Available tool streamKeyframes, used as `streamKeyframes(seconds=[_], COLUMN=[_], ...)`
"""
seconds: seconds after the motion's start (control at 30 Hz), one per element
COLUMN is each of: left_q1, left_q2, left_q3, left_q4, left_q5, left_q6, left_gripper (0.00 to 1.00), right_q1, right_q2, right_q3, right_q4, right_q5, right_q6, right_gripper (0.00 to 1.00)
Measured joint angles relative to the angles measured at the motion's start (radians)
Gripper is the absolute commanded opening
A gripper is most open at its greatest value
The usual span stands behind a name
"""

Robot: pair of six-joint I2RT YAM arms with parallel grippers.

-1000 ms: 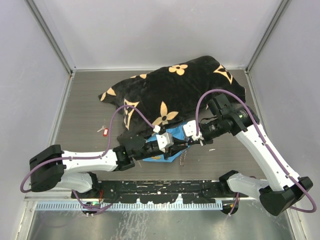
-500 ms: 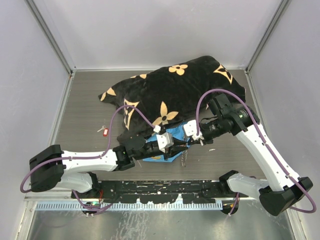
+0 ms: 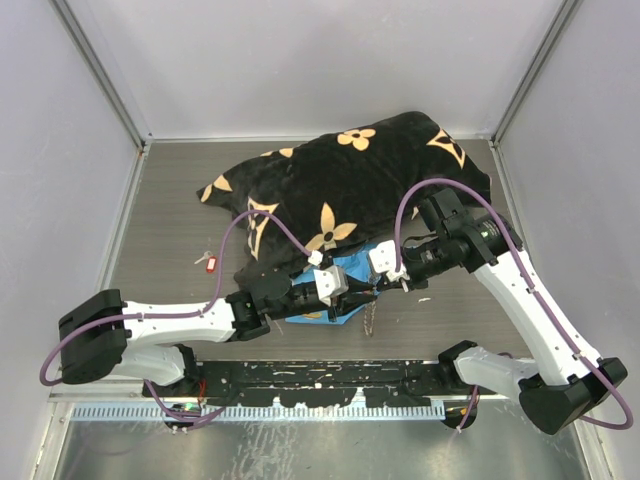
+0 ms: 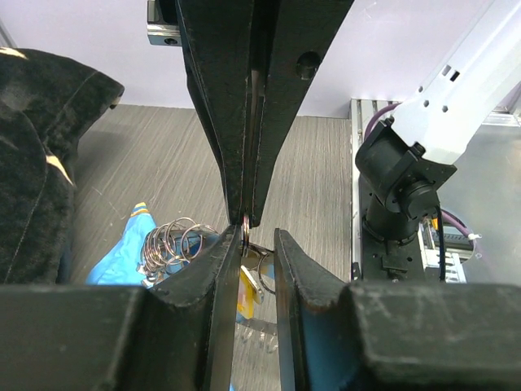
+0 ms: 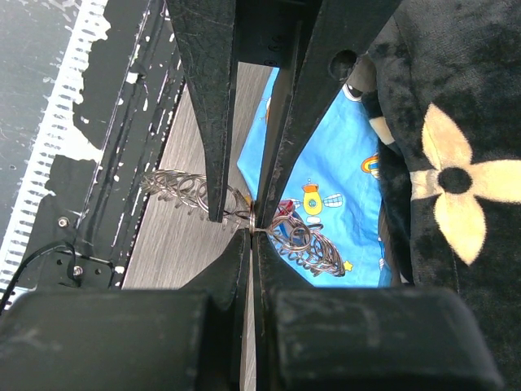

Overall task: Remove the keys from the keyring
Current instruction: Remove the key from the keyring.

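At mid-frame in the right wrist view, the keyring (image 5: 303, 242) is pinched by the closed jaws of the right gripper (image 5: 251, 235) at the blue cloth's (image 5: 346, 155) edge. The jaws of the left gripper (image 4: 248, 236) are set narrowly apart around its coils; a grip cannot be confirmed.

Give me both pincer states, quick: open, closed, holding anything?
Left pincer: fingers apart astride the keyring; whether it grips cannot be told.
Right pincer: closed, pinching the keyring.
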Motion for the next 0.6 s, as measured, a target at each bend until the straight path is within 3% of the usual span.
streamKeyframes(seconds=[0.23, 0.37, 0.53, 0.6], left_q1=[0.000, 0.000, 0.000, 0.000], left_q2=[-0.001, -0.001, -0.021, -0.030], left_q3=[0.016, 0.017, 0.017, 0.018], left_q4=[-0.032, -0.035, -0.058, -0.071], left_q5=[-0.013, -0.023, -0.029, -0.032], left_q6=[0.000, 0.000, 0.000, 0.000], left_gripper=[0.15, 0.01, 0.00, 0.00], right_q1=[-0.003, -0.005, -0.005, -0.004], right_q2=[0.000, 0.000, 0.000, 0.000], right_q3=[-0.002, -0.003, -0.003, -0.003], right_q4=[0.000, 0.000, 0.001, 0.000], right_q5=[0.000, -0.001, -0.016, -0.022], right_q6=[0.000, 0.000, 0.000, 0.000], right_gripper=[0.01, 0.01, 0.01, 0.06])
